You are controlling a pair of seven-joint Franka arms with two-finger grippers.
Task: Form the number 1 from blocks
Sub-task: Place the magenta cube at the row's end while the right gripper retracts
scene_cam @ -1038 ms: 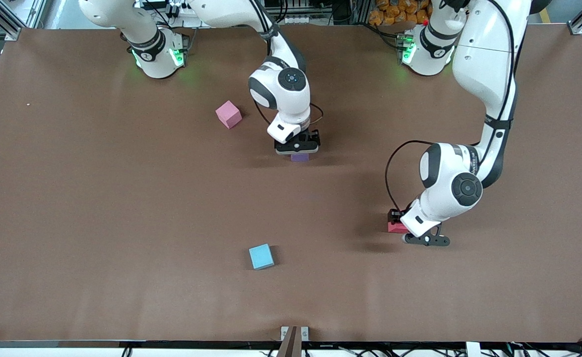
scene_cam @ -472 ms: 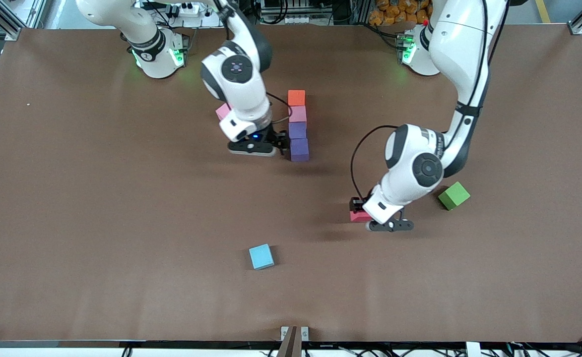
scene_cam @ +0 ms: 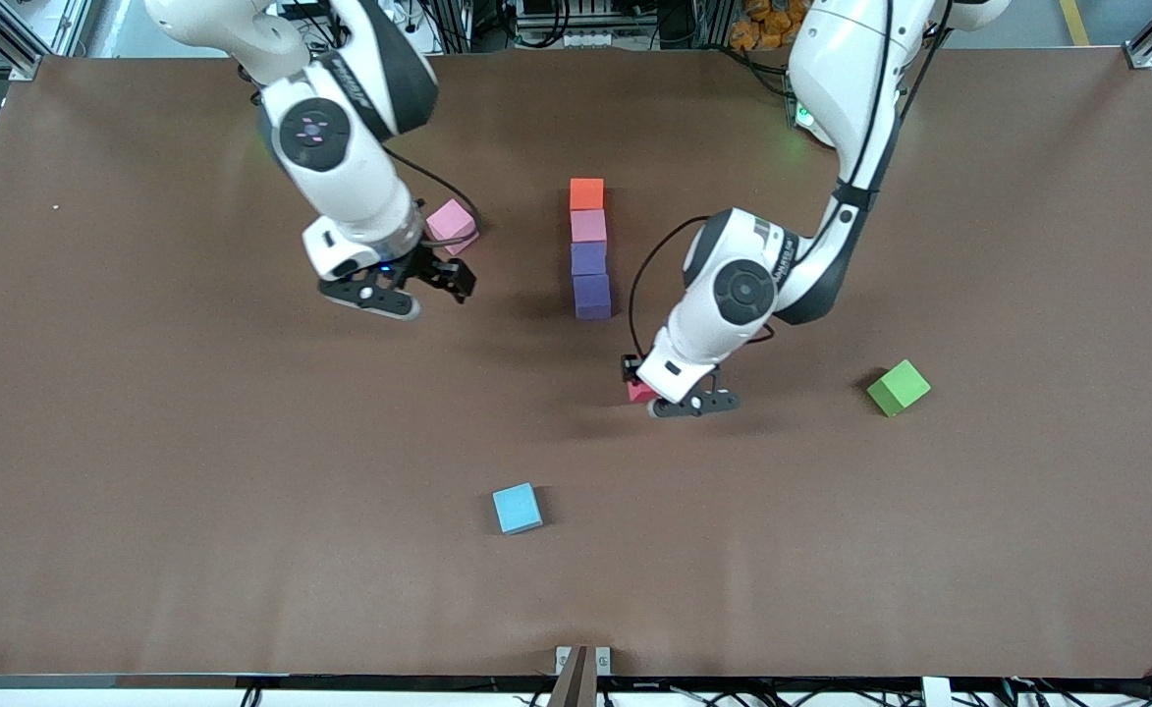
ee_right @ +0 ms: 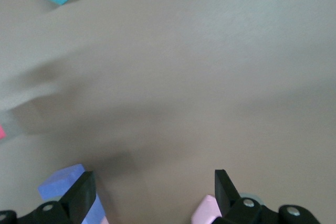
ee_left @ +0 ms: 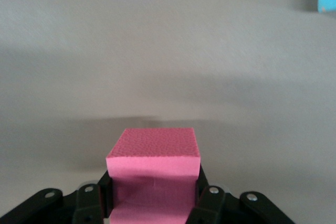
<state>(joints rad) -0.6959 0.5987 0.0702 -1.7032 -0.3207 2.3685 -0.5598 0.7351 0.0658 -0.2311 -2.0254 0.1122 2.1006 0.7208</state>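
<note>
Left claw (scene_cam: 637, 383) grips red block (ee_left: 153, 174) (aloft, over bare table (scene_cam: 242, 550)).

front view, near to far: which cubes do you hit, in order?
Light blue cube → red cube held by the left end effector and green cube, about level → column: purple, purple, pink, orange. The loose pink cube sits level with the column's pink.

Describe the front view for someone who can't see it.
The left gripper carries a red block above the table, near a straight line of four blocks. The right gripper hangs open beside a loose pink block.
</note>
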